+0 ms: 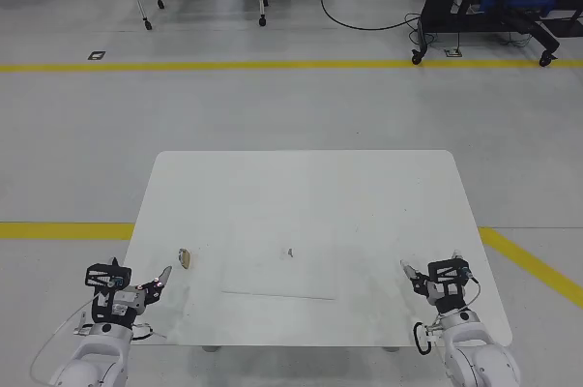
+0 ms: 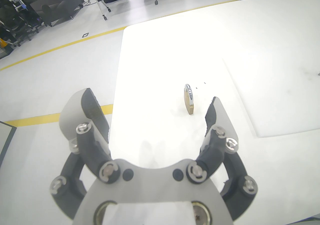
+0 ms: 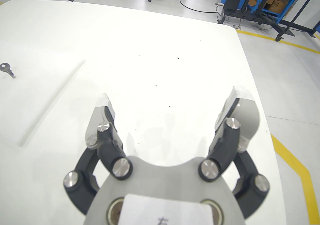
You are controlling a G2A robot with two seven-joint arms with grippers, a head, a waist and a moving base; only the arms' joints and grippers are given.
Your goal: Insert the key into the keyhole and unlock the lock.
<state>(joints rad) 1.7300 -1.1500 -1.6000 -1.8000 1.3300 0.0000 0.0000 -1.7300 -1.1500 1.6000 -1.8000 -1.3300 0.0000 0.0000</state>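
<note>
The brass lock is found on the left side of the table, just beyond the left hand, which is held at the near left edge with its fingers spread and nothing between them. The key is laid flat near the middle, apparently on a thin white sheet, well apart from the lock. The right hand is held over the near right corner, likewise released and empty.

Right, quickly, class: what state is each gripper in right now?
Left gripper: open, empty, clear of the small brass padlock with a silver shackle.
Right gripper: open, empty.
</note>
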